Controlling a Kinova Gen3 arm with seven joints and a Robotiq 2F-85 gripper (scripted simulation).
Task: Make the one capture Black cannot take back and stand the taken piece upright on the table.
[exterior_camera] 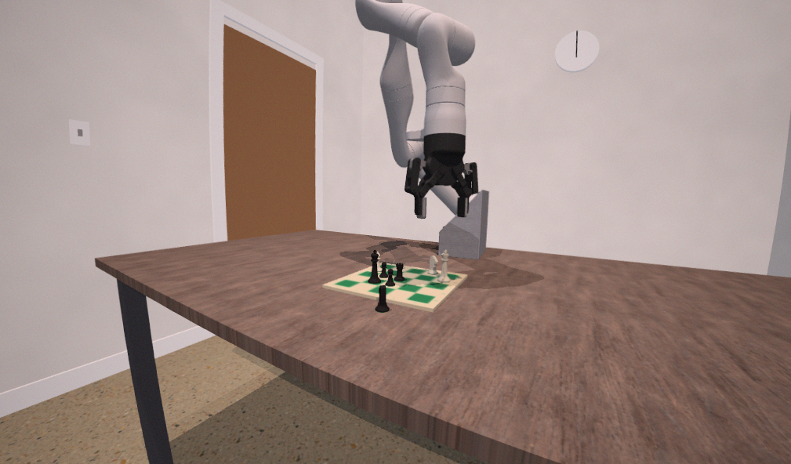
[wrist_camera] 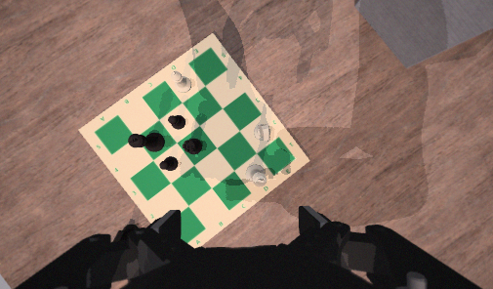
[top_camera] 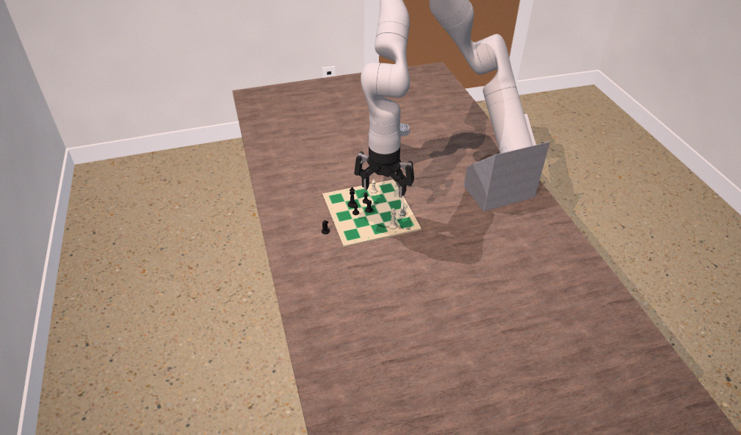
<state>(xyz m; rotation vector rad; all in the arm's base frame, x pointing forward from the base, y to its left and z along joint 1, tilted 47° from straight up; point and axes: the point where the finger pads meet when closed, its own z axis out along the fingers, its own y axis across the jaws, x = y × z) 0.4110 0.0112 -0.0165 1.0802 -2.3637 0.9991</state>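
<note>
My open, empty gripper [top_camera: 383, 190] [exterior_camera: 441, 215] [wrist_camera: 239, 220] hangs high above the board [top_camera: 341, 238] [wrist_camera: 89, 130]. A black knight [top_camera: 324, 227] [exterior_camera: 382, 299] stands upright on the table beside the board's A side. On the board, all upright: the black king [top_camera: 352, 198] [wrist_camera: 154, 142] on B4, a black pawn [top_camera: 355, 210] [wrist_camera: 169, 163] on B3, another black pawn [top_camera: 366, 198] [wrist_camera: 177, 122] on C4, the black rook [top_camera: 369, 206] [wrist_camera: 191, 146] on C3, a white piece, apparently a bishop [top_camera: 374, 187] [wrist_camera: 183, 83], on D5, the white knight [exterior_camera: 433, 265] [wrist_camera: 263, 132] on E2, the white king [top_camera: 392, 219] [exterior_camera: 444, 268] on D1.
The grey arm mount [top_camera: 510, 175] [exterior_camera: 466, 233] stands beyond the board's E side. The black pieces stand close together. The table's edge [top_camera: 272, 278] runs beyond the black knight. Arm shadows fall across the board and table.
</note>
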